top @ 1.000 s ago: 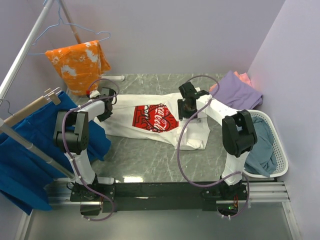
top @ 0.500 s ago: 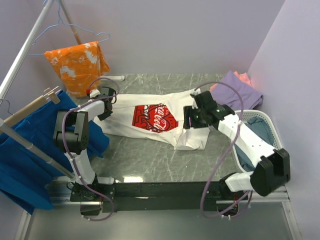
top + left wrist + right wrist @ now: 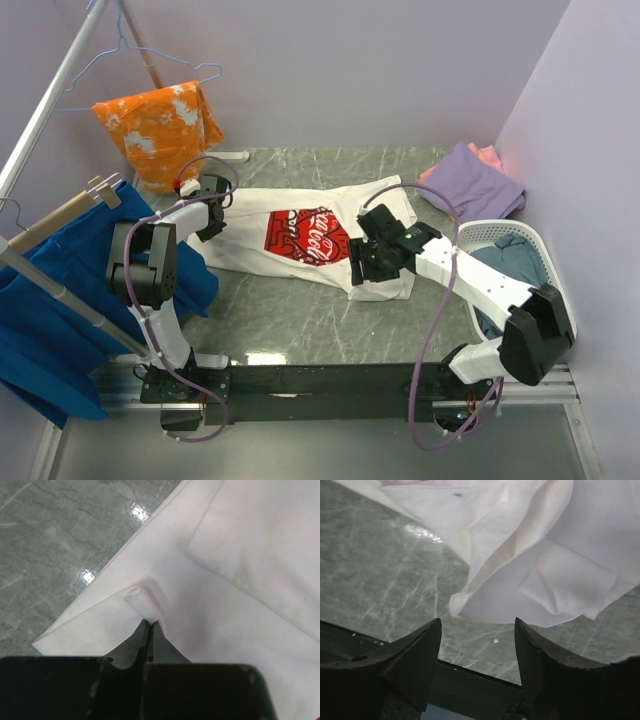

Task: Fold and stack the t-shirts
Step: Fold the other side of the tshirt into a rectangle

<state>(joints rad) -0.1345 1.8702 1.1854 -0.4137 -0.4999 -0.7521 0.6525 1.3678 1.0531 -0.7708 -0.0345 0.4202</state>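
The white t-shirt (image 3: 300, 235) with a red-and-white chest print lies spread across the marble table. My left gripper (image 3: 212, 216) is shut on the shirt's left part. In the left wrist view its closed tips (image 3: 150, 623) pinch a small raised fold of the white cloth (image 3: 240, 555). My right gripper (image 3: 364, 266) hangs open over the shirt's bunched near-right corner. In the right wrist view that rumpled cloth (image 3: 555, 580) lies just beyond the open gripper (image 3: 477, 625), which holds nothing. A purple tee (image 3: 475, 185) lies over a salmon-pink one (image 3: 490, 157) at the back right. A grey-blue one (image 3: 520, 275) sits in the basket.
A white laundry basket (image 3: 557, 335) stands at the right edge of the table. An orange splotched garment (image 3: 160, 125) and a large blue cloth (image 3: 50, 300) hang from the rack (image 3: 45, 105) on the left. The arms' black rail (image 3: 320, 380) runs along the near edge.
My right arm has swung from the shirt's far right side round to its near-right corner, and its jaws have opened wider. The left gripper has stayed put, still pinching the cloth.
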